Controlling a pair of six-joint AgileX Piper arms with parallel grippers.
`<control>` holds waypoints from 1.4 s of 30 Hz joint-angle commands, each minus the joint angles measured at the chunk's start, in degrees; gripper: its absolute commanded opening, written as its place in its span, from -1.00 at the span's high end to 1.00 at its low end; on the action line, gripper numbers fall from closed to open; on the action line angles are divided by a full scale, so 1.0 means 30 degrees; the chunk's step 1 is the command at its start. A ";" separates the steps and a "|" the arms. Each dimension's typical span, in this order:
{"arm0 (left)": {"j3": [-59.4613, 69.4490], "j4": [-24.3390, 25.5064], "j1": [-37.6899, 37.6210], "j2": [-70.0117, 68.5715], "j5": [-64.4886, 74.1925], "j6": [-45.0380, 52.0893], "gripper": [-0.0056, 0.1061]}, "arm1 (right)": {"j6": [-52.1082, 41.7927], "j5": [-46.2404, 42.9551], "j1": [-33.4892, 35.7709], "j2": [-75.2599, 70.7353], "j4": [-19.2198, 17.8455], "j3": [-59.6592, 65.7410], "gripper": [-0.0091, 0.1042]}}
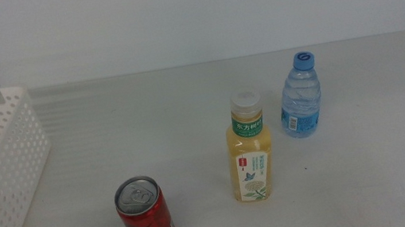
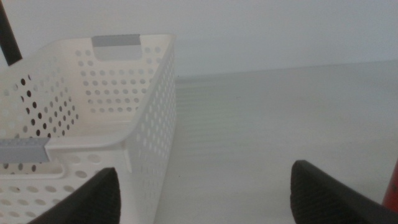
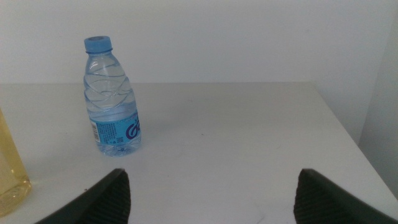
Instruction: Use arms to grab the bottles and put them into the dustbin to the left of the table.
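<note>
While nothing is yet being held, both arms are waiting low at the near edge of the bench [image 1: 186, 108]: the left hand [image 2: 205, 196] is sitting with its two jaws spread wide and nothing between them, facing the dustbin [image 2: 149, 112], and in the middle view only a dark tip of it is showing at the bottom left corner. The right hand [image 3: 211, 196] is likewise released, its jaws standing well apart and empty, looking toward the water bottle [image 3: 112, 99]. All three containers are standing upright on the bench, long axes vertical, caps and can top pointing up, which is probably leaving their sides free for a grasp from the side. The water bottle is standing farthest back on the right; the tea bottle [image 1: 251, 150] is standing nearer, just to its left and apart from it; the red can [image 1: 148, 222] is sitting nearest the front, well apart from both and closest to the dustbin. The dustbin is resting at the left edge with its open mouth facing up, seemingly ready to be dropped into, and no container is showing inside it.
</note>
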 commanded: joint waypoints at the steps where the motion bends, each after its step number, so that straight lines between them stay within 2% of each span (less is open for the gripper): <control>1: 0.0090 -0.0589 -0.0056 -0.0270 -0.1544 -0.0268 -0.72 | -0.0235 -0.1426 -0.0171 -0.0514 -0.0163 -0.0149 -0.44; 8: 0.0090 -0.0995 -0.2683 0.1706 -0.2688 -0.0193 -0.72 | -0.0235 -0.1426 -0.0171 -0.0514 -0.0163 -0.0149 -0.44; 24: 0.0090 -0.0871 -1.0692 1.1934 -1.3165 -0.0278 -0.72 | -0.0235 -0.1426 -0.0171 -0.0514 -0.0163 -0.0149 -0.44; 33: 0.0122 -0.0729 -1.1165 1.6297 -1.6675 -0.1039 -0.72 | -0.0235 -0.1426 -0.0171 -0.0514 -0.0163 -0.0149 -0.44; 39: 0.0122 0.1123 -1.1165 1.8542 -1.8701 -0.2726 -0.72 | -0.0235 -0.1426 -0.0171 -0.0514 -0.0163 -0.0149 -0.44; 42: 0.0122 0.1390 -1.1165 1.9392 -1.9217 -0.3222 -0.72 | -0.0235 -0.1426 -0.0171 -0.0514 -0.0163 -0.0149 -0.44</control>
